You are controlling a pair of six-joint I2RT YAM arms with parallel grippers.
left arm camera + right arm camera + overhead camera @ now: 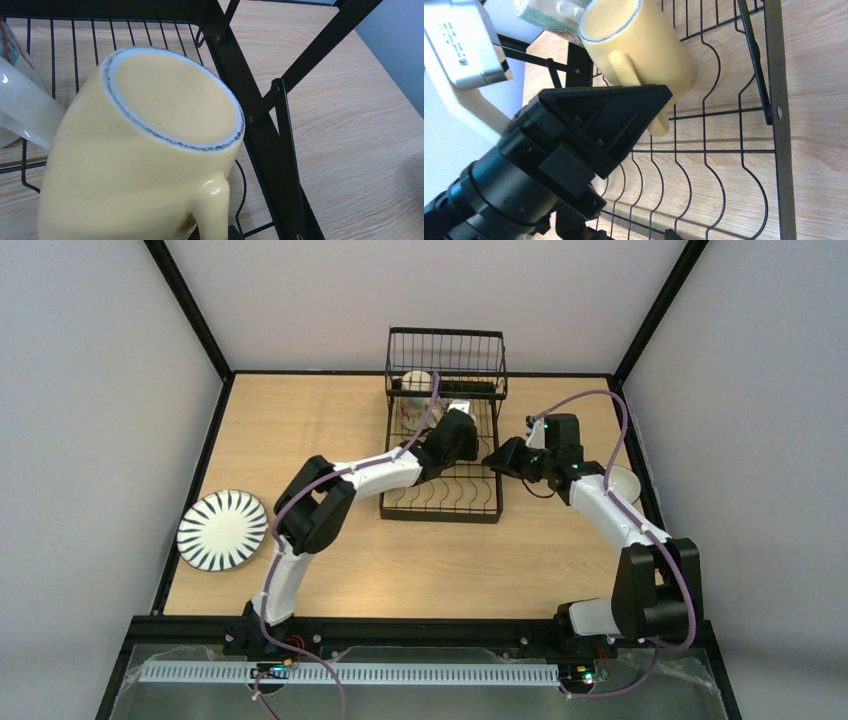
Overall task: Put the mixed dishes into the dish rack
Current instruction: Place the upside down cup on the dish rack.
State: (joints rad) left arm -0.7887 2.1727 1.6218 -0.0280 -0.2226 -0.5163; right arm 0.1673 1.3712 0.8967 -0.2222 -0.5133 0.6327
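Your left gripper (456, 422) is reached into the dish rack (262, 145) and, as the right wrist view shows it, clamped on the yellow mug (140, 165). One black finger (624, 115) lies across the handle side, with the mug's body beyond it (in the left wrist view only the black fingertips show, at the bottom edge on either side of the handle). The mug is tilted, its rough-rimmed base turned toward the left wrist camera and its handle pointing down in that view. It is over the wavy wires of the rack's lower level, just beside a pale patterned mug (22, 110), and you cannot tell whether it touches the wires. Your right gripper (492, 457) hovers near the rack's right side with nothing seen in it; its jaws are partly open. Out on the table (400, 570), the white plate with dark radial stripes (222, 530) lies flat near the left edge, well apart from the rack, and a pale round dish (627, 483) shows partly behind your right arm.
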